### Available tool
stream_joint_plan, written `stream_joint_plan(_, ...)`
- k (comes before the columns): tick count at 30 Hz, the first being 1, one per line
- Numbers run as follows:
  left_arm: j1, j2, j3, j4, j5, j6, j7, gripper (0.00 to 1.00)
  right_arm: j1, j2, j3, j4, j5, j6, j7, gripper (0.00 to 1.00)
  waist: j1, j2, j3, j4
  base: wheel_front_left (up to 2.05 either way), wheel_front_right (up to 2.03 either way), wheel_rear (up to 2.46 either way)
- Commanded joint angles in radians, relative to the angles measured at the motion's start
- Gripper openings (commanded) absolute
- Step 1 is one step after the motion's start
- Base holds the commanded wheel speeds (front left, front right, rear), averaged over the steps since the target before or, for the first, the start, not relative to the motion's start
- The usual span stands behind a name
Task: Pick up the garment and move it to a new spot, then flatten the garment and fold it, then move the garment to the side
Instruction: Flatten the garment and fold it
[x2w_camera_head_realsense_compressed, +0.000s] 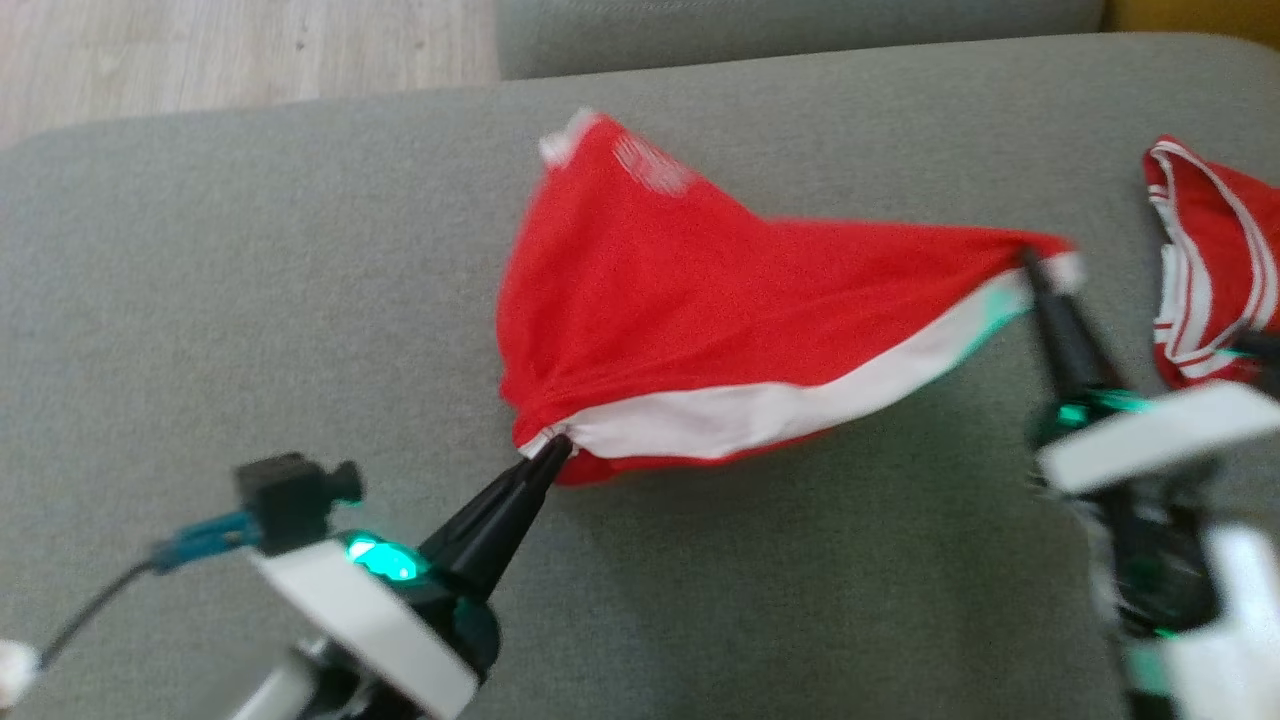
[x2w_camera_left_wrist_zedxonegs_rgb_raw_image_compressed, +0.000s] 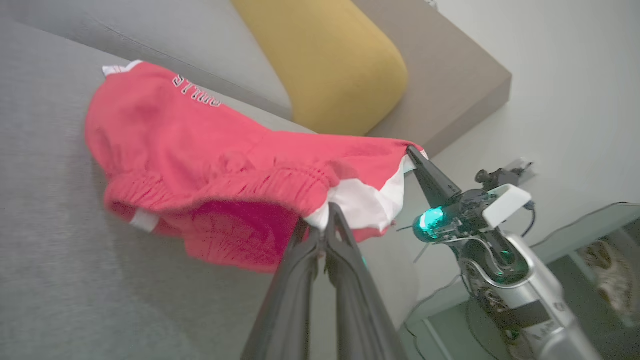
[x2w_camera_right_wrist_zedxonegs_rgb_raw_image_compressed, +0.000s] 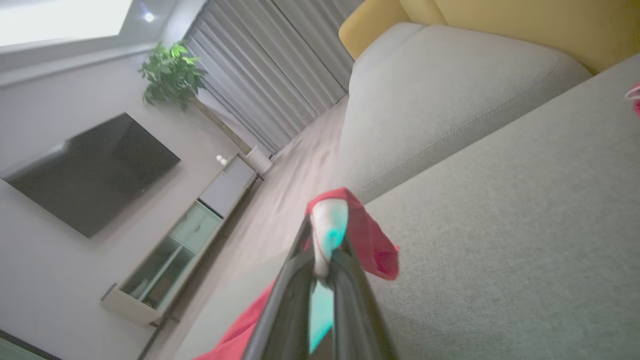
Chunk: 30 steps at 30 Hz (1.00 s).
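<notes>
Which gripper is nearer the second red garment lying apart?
Right. The right gripper pinches the shorts beside the second garment; the left gripper pinches their far end.

the red fabric garment (x2w_camera_head_realsense_compressed: 690, 300) in mid-frame has a broad white band along its lower edge and white lettering near its top. the grey woven sofa seat (x2w_camera_head_realsense_compressed: 250, 300) is plain. at the right edge a second red garment (x2w_camera_head_realsense_compressed: 1210, 270) shows thin white stripes. the left gripper (x2w_camera_head_realsense_compressed: 555, 452) and right gripper (x2w_camera_head_realsense_compressed: 1028, 256) have black fingers, white housings, green lights. top of the left wrist view: a plain mustard-yellow bolster cushion (x2w_camera_left_wrist_zedxonegs_rgb_raw_image_compressed: 325, 60)
</notes>
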Motion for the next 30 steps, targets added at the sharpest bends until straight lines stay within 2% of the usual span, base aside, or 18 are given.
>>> stream_joint_plan(1,-0.025,0.041,0.058,-0.077,-0.020,0.000,0.009,0.00,0.013,-0.010,-0.006,-0.080,0.033,0.007,0.027,0.00,0.0001,0.0000,-0.009,-0.008,0.00,0.00,0.00)
stream_joint_plan(4,-0.015,0.097,0.093,-0.282,-0.102,0.019,0.063,0.00,0.081,0.008,-0.103,-0.283,0.147,0.007,0.143,0.00,0.0001,0.0000,-0.012,-0.016,0.00,0.00,0.00)
stream_joint_plan(8,-0.070,0.128,0.153,-0.479,-0.224,0.051,0.123,0.00,0.099,0.048,-0.220,-0.484,0.251,0.007,0.284,0.00,0.0001,0.0000,-0.002,-0.027,0.00,0.00,0.00)
stream_joint_plan(11,-0.171,0.130,0.193,-0.510,-0.309,0.074,0.177,0.00,0.042,0.063,-0.279,-0.534,0.284,0.007,0.376,0.00,0.0001,0.0000,0.021,-0.035,0.00,0.00,0.00)
stream_joint_plan(13,-0.265,0.124,0.209,-0.465,-0.329,0.093,0.216,0.00,-0.040,0.066,-0.293,-0.520,0.271,0.007,0.427,0.00,0.0001,0.0000,0.044,-0.043,0.00,0.00,0.00)
stream_joint_plan(16,-0.440,0.107,0.206,-0.317,-0.285,0.121,0.271,0.00,-0.222,0.066,-0.280,-0.406,0.217,0.007,0.446,0.00,0.0001,0.0000,0.089,-0.059,0.00,0.00,0.00)
stream_joint_plan(19,-0.631,0.046,0.181,-0.099,-0.180,0.139,0.274,0.00,-0.449,0.067,-0.256,-0.201,0.154,0.007,0.413,0.00,0.0001,0.0000,0.130,-0.068,0.00,0.00,0.00)
stream_joint_plan(23,-0.860,-0.065,0.153,0.221,0.002,0.111,0.159,0.00,-0.753,0.067,-0.223,0.128,0.111,0.007,0.266,0.00,0.0001,0.0000,0.167,-0.080,0.00,0.00,0.00)
stream_joint_plan(26,-0.995,-0.137,0.141,0.397,0.114,0.074,0.033,0.00,-0.930,0.067,-0.198,0.352,0.112,0.007,0.121,0.00,0.0001,0.0000,0.204,-0.080,0.00,0.00,0.00)
stream_joint_plan(30,-1.067,-0.187,0.124,0.556,0.207,0.026,-0.140,0.00,-1.005,0.067,-0.107,0.518,0.165,0.007,-0.007,0.00,0.0001,0.0000,0.227,-0.077,0.00,0.00,0.00)
